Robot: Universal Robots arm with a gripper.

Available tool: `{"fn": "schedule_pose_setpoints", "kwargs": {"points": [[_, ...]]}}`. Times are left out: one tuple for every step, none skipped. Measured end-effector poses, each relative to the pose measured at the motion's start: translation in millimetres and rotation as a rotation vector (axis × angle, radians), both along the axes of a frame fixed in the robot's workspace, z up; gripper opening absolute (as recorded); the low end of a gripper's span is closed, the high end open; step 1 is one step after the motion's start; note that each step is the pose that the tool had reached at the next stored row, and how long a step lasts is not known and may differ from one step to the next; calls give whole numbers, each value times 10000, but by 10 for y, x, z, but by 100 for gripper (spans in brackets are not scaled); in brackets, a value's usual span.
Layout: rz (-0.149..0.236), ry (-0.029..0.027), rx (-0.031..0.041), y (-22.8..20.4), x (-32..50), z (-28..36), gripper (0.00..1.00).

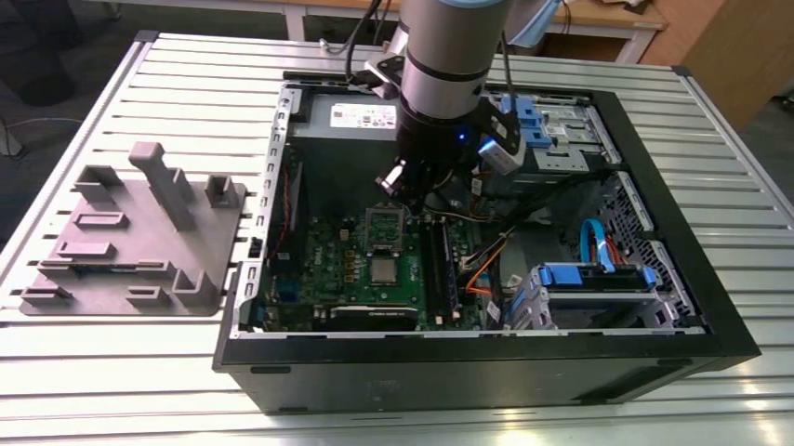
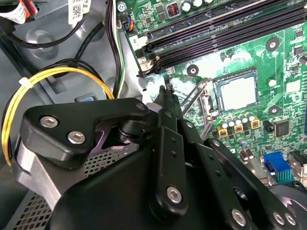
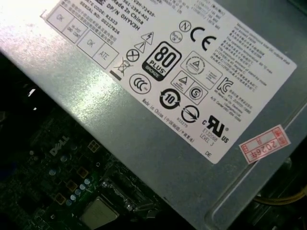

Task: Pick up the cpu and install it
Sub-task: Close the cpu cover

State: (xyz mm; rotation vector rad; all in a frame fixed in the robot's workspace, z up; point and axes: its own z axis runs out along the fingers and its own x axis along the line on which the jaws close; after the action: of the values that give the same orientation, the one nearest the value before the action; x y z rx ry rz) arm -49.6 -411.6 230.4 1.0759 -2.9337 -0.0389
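Gripper: your black pincer (image 1: 410,190) hangs inside the open case; it is clenched shut on nothing.
CPU: the small silver-grey square chip (image 2: 238,92) lies flat in its metal-framed socket (image 2: 216,96), apparently seated.
Board: your green motherboard (image 1: 360,269) faces upward for access.

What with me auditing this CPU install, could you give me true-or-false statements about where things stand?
1. The cpu lies on the green motherboard inside the computer case. True.
2. The gripper hangs over the grey fixture. False: it hangs above the motherboard, inside the case.
3. The fixture sits on the slatted table, outside the case, at the exterior view's left. True.
4. The power supply carries a black label. False: its label is white.
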Motion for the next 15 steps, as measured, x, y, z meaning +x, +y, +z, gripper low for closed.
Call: {"fn": "schedule_pose_setpoints", "kwargs": {"points": [[20,2,-3,0,0,5,11],[54,1,-3,-1,0,11,11],[102,0,0,0,0,18,11],[152,0,-1,0,0,25,11],[206,-1,2,0,0,28,11],[269,-2,3,0,0,29,11],[345,-2,4,0,0,29,11],[437,-2,3,0,-1,29,11],[529,-1,2,0,-2,30,11],[635,0,1,0,-5,30,11],[745,0,1,0,-7,31,11],[839,-1,1,0,-9,32,11],[932,-1,2,0,-11,32,11],[1028,-2,1,0,-13,33,11],[1112,0,-1,0,-15,37,11]]}}
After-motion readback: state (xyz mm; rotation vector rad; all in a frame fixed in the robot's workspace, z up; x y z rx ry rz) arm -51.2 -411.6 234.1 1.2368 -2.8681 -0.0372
